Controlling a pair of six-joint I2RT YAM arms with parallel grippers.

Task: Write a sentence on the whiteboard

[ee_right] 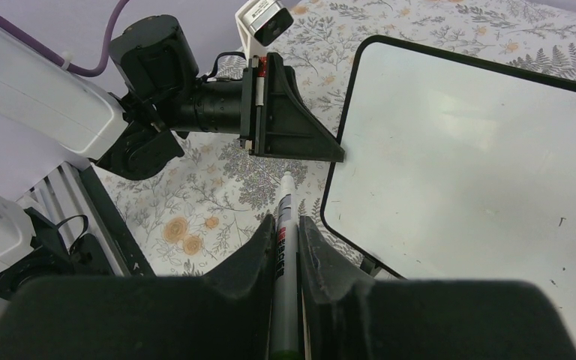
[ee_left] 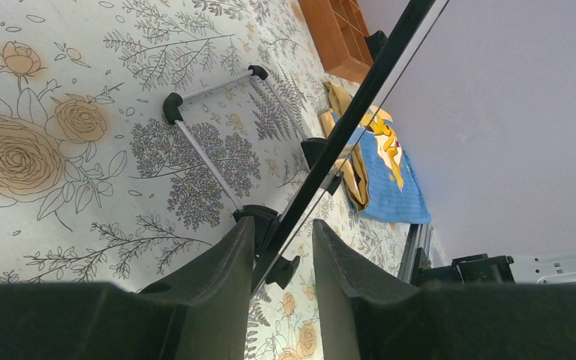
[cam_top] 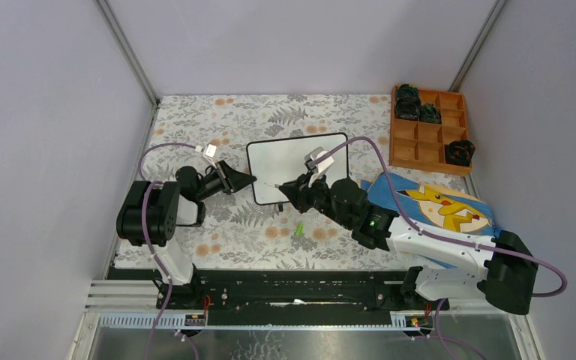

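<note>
Bracing the blank whiteboard (ee_right: 480, 150): left gripper (ee_left: 283, 225) straddles its edge (clamp unclear); right gripper (ee_right: 286, 221) grips the marker (ee_right: 285, 199), touchdown next.

1. Whiteboard (cam_top: 289, 154): one.
2. Robot arms: two, each carrying one two-finger gripper, namely the left gripper (cam_top: 249, 180) and the right gripper (cam_top: 281, 189).
3. Marker (ee_right: 283, 244): one.
4. Small green cap (cam_top: 298, 229) lying on the cloth: one.
5. Wooden compartment tray (cam_top: 409, 142): one.
6. Black items (cam_top: 459, 152) in the tray: apparently four, though two at the far corner sit close together, so the count is uncertain.
7. Blue towel with a yellow cartoon figure: one.
8. Floral tablecloth (cam_top: 270, 112): one.
</note>
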